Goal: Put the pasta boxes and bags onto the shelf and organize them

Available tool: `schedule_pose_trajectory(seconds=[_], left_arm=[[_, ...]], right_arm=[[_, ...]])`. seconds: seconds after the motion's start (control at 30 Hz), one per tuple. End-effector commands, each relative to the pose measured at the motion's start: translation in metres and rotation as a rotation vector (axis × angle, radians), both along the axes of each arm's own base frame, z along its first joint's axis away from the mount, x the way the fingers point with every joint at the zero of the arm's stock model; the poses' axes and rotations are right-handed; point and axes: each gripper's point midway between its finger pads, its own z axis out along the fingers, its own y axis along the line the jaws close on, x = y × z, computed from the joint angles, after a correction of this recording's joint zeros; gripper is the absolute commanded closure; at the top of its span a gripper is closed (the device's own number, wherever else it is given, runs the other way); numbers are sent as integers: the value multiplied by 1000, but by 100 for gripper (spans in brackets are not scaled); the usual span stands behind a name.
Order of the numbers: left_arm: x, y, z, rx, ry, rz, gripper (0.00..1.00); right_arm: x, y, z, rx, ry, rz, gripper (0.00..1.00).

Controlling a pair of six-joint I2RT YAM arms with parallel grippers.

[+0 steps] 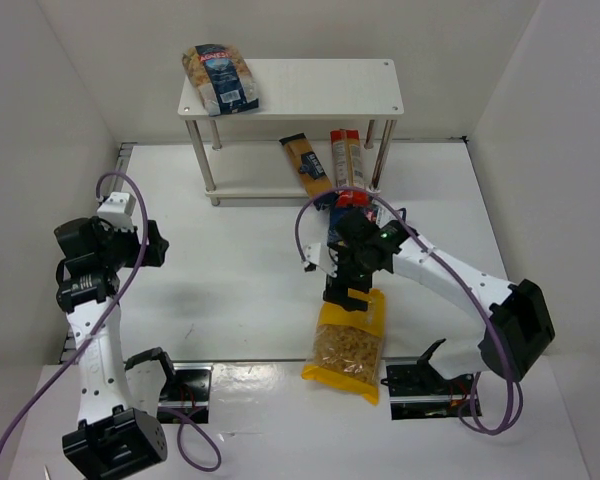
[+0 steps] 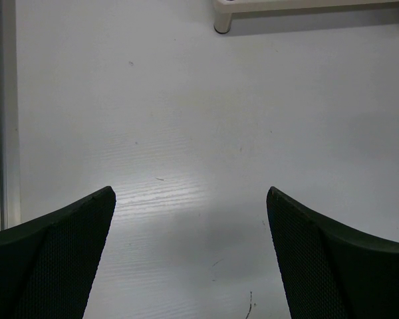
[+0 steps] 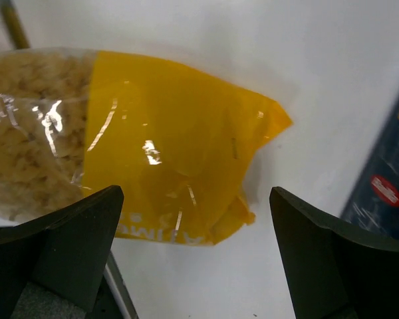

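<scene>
The white shelf [image 1: 320,85] stands at the back. A clear bag with a dark-blue label [image 1: 220,78] lies on the left end of its top board. The yellow-blue spaghetti pack [image 1: 307,165] and the red-orange pack [image 1: 347,158] lie on the lower board, their near ends poking out. The yellow crinkly pasta bag [image 1: 348,342] lies flat on the table near the front. My right gripper [image 1: 348,296] is open just above the bag's far end [image 3: 166,153], holding nothing. The dark-blue box [image 3: 386,179] shows at the right wrist view's edge. My left gripper [image 1: 152,245] is open and empty over bare table [image 2: 189,199].
A shelf foot [image 2: 223,26] shows at the top of the left wrist view. White walls close in the table on the left, back and right. A metal rail [image 2: 3,113] runs along the table's left edge.
</scene>
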Motion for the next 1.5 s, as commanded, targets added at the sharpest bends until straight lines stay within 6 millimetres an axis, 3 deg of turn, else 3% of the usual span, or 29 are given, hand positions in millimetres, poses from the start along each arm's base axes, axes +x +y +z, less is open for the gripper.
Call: schedule_pose_trajectory(seconds=[0.0,0.13,0.33,0.73,0.87,0.9,0.97,1.07,1.17,1.27,1.47], left_arm=[[5,0,12,10,-40,-22,0],[5,3,13,10,-45,-24,0],[5,3,13,10,-45,-24,0],[4,7,13,14,-48,-17,0],[3,4,16,14,-58,-25,0],[3,4,16,14,-58,-25,0],[3,4,16,14,-58,-25,0],[3,4,16,14,-58,-25,0],[3,4,16,14,-58,-25,0],[3,4,16,14,-58,-25,0],[2,4,14,10,-50,-25,0]], right_arm=[[-23,6,5,-12,89,133,1],[-35,8,2,-4,163,164,1],[-46,-4,-24,-56,213,168,1],[-34,0,-55,-94,223,153,1],[-34,10,-66,-86,284,150,48],[-30,13,-66,-86,286,142,76],[-34,21,-74,-103,321,156,97],[-32,41,-74,-74,304,153,100],[-25,76,-63,5,245,150,100],[-5,117,-33,129,170,136,100],[33,168,16,286,87,73,100]])
